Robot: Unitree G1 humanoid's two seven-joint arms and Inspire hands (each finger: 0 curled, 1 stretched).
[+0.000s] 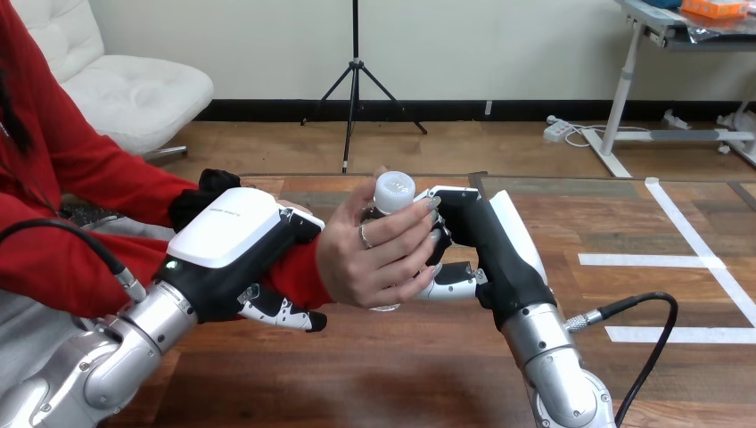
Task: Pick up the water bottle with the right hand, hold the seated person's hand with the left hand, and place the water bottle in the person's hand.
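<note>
A clear water bottle with a white cap (pixel 393 193) stands upright above the middle of the wooden table (pixel 383 374). The person's hand (pixel 361 260) comes in from the left on a red sleeve and wraps round the bottle's body, hiding most of it. My right hand (pixel 488 242) is on the bottle's right side, its fingers and thumb curled against it beside the person's fingertips. My left hand (pixel 234 234) lies over the person's wrist, and its fingers (pixel 283 314) curl under the red sleeve.
White tape lines (pixel 677 260) mark the table's right part. The table's far edge (pixel 571 180) runs just behind the hands. Bare wood lies in front of both forearms.
</note>
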